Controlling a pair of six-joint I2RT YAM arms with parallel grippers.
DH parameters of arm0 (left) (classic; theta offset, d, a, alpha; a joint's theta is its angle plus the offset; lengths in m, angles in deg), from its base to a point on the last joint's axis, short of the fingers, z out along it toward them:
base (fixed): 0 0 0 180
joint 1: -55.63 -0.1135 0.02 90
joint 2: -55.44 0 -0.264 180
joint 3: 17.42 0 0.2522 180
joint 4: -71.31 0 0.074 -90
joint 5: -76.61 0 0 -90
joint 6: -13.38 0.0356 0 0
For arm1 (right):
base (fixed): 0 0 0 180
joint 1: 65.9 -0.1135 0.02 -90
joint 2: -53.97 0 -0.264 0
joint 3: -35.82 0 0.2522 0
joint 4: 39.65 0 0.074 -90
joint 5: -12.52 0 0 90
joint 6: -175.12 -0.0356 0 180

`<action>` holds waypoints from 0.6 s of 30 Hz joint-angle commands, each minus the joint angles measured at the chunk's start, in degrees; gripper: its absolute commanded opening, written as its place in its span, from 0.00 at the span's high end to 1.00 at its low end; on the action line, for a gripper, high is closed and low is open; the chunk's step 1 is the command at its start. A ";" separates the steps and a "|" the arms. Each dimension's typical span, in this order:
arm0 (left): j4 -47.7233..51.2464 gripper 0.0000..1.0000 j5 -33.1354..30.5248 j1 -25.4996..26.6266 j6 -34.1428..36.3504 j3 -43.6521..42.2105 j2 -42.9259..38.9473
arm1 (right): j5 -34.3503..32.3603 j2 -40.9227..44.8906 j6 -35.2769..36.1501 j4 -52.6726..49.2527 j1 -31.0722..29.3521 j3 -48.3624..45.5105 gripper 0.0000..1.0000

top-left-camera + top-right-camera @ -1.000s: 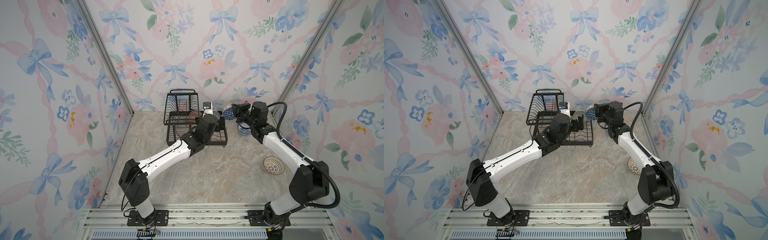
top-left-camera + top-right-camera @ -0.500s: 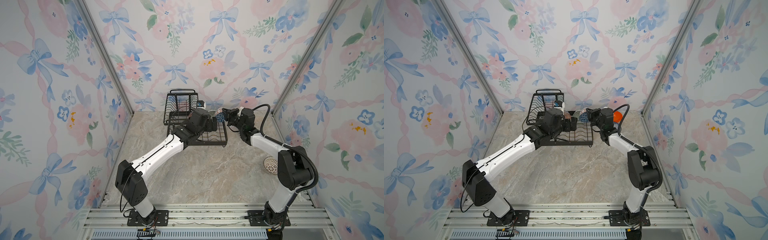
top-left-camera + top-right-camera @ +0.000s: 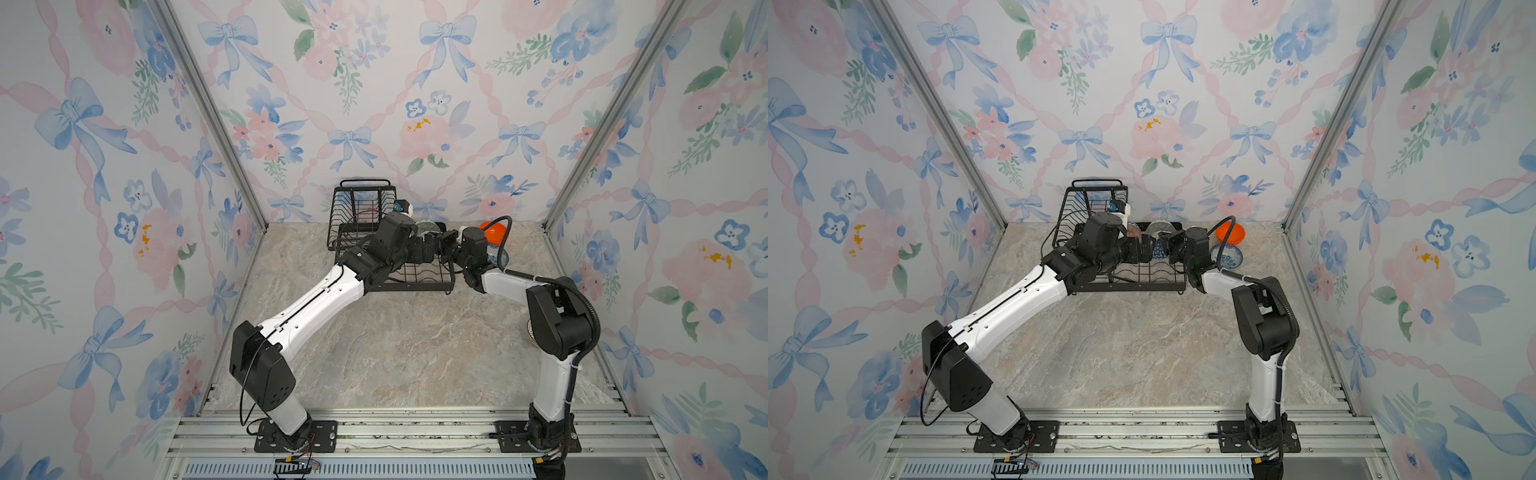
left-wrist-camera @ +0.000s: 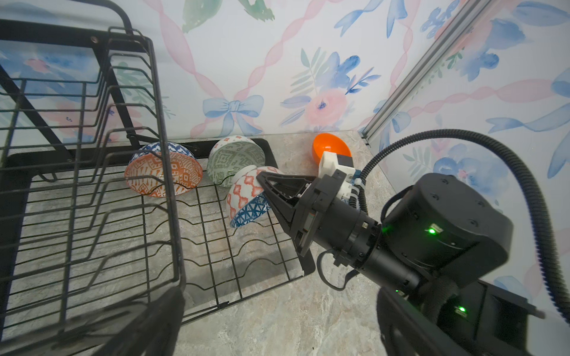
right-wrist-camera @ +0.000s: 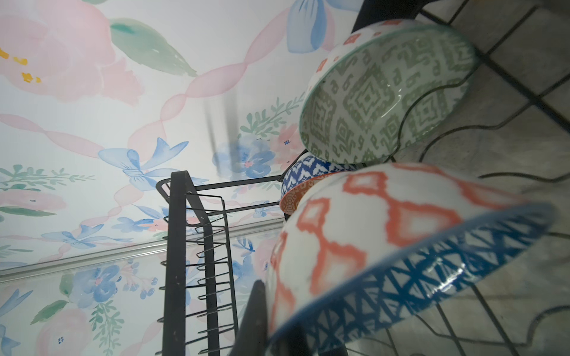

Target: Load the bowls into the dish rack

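Blue-lattice bowl (image 4: 246,197), rim clamped by right tool (image 4: 266,189), near dish rack (image 4: 178,200) edge; left tool (image 3: 1144,250) spread.

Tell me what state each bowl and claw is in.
right gripper: shut on blue-lined bowl.
blue-lined bowl: held tilted over dish rack.
grey-green bowl: on edge in rack.
orange-lined bowl: on edge in rack.
plain orange bowl: on table.
floral bowl: on table.
left gripper: open, empty.

Black wire rack (image 4: 174,215), orange-patterned bowl (image 4: 163,177), grey-green patterned bowl (image 4: 236,160), orange-lattice white bowl (image 4: 243,192), plain orange bowl (image 4: 330,146), seemingly blue-floral bowl (image 3: 1231,259).
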 commanded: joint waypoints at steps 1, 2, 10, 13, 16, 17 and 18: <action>0.76 0.02 1.14 0.07 1.64 0.80 0.36 | -0.40 -1.97 0.54 6.24 -0.85 3.90 1.00; 0.75 0.02 1.37 0.07 1.90 0.94 0.40 | -0.53 -2.79 0.34 6.34 -0.98 4.34 1.00; 0.84 0.02 3.39 0.07 4.57 3.43 2.44 | -1.47 -7.41 0.22 8.53 -1.13 7.23 1.00; 0.85 0.02 4.06 0.07 5.19 4.18 3.39 | -1.50 -8.90 0.41 9.73 -1.03 8.39 1.00; 2.10 0.02 4.20 -0.02 6.23 6.12 4.58 | -1.59 -10.08 0.47 10.44 -1.07 9.37 1.00; 2.71 0.02 4.28 -0.01 6.67 6.79 4.97 | -1.67 -10.45 0.53 10.66 -1.06 9.57 1.00; 2.92 0.02 4.34 -0.10 6.97 7.13 5.24 | -1.94 -10.66 0.75 11.04 -1.05 9.58 1.00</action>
